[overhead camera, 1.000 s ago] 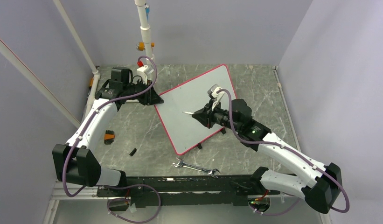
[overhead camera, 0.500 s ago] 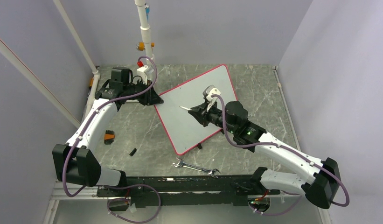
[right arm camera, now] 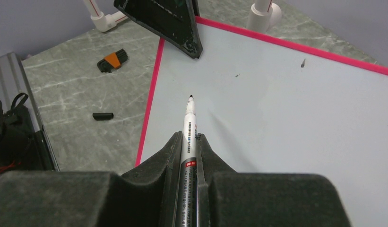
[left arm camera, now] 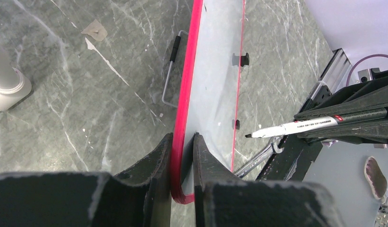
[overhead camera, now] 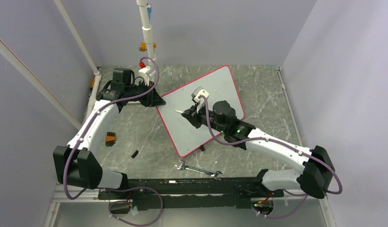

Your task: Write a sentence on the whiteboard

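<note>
Clamping whiteboard (left arm camera: 215, 85) rim: left gripper (left arm camera: 182, 138) closed on its red corner, board running ahead of it | right gripper (right arm camera: 188, 136) closed on marker (right arm camera: 189, 120), tip pointing ahead over board face toward left gripper, contact unclear

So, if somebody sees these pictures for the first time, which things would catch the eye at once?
The large whiteboard with its red-pink rim stands out first, held up skewed over the middle of the marble table; no writing shows on it. The right gripper is shut on a marker that points over the board's left part. The left gripper clamps the board's rim at its left corner.
</note>
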Action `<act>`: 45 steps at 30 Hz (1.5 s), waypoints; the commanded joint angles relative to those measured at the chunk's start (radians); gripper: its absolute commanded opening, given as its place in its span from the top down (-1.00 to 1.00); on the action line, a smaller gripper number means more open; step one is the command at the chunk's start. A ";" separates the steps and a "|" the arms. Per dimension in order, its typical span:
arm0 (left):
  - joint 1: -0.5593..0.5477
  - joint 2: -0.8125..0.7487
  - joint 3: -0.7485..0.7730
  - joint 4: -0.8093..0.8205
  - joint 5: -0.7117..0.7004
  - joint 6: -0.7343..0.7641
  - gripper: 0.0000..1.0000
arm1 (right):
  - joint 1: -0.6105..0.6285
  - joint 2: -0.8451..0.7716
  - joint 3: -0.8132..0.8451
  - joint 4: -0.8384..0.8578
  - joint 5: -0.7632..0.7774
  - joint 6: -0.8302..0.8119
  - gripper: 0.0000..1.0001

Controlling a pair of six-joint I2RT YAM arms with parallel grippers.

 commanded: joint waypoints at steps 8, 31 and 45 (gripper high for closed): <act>0.001 -0.034 -0.024 0.025 -0.148 0.116 1.00 | 0.024 0.079 0.109 0.072 0.040 -0.010 1.00; -0.011 -0.083 -0.063 0.032 -0.176 0.135 1.00 | 0.033 0.170 0.166 0.058 0.058 0.001 1.00; -0.013 -0.086 -0.063 0.030 -0.177 0.135 1.00 | 0.047 0.188 0.150 0.053 0.047 0.010 1.00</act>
